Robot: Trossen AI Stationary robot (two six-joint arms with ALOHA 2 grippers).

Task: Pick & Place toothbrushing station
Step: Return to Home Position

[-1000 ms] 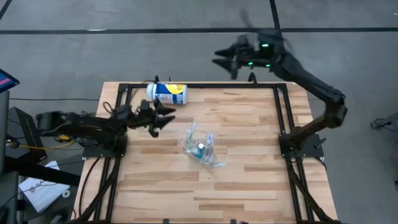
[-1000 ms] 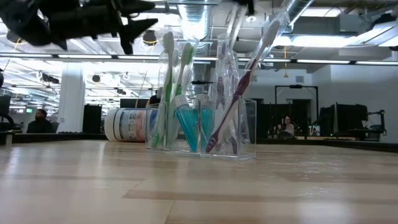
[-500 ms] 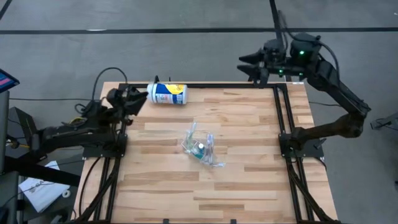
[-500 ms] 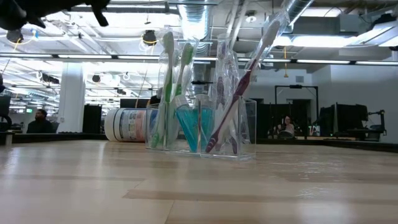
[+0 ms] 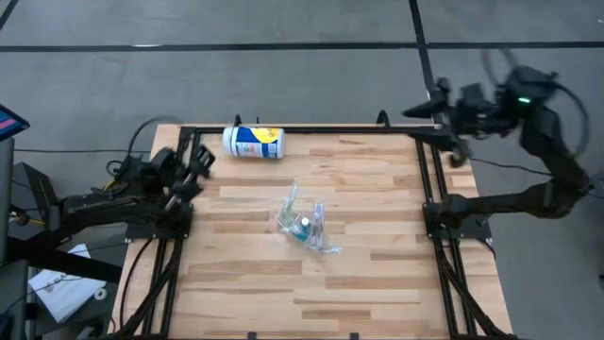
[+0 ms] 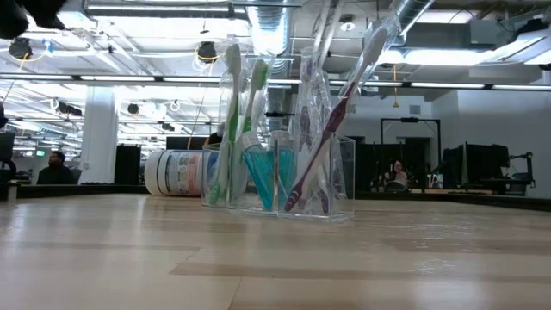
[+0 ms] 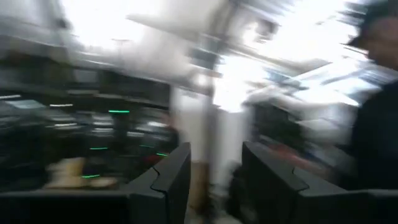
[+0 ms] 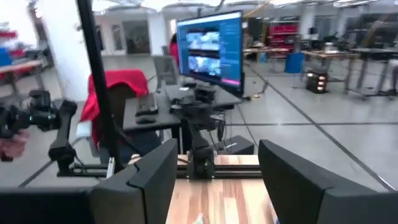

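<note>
Hovering at ten o'clock, the left gripper [image 5: 198,168], spread and empty like the right gripper [image 5: 423,111] at two, would pass well above the nearby canister [image 5: 253,143] if it swings.

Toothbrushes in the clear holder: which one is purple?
The purple toothbrush, leaning steeply at the right end of the clear holder in the low view; the green toothbrushes stand straighter at its left.
</note>
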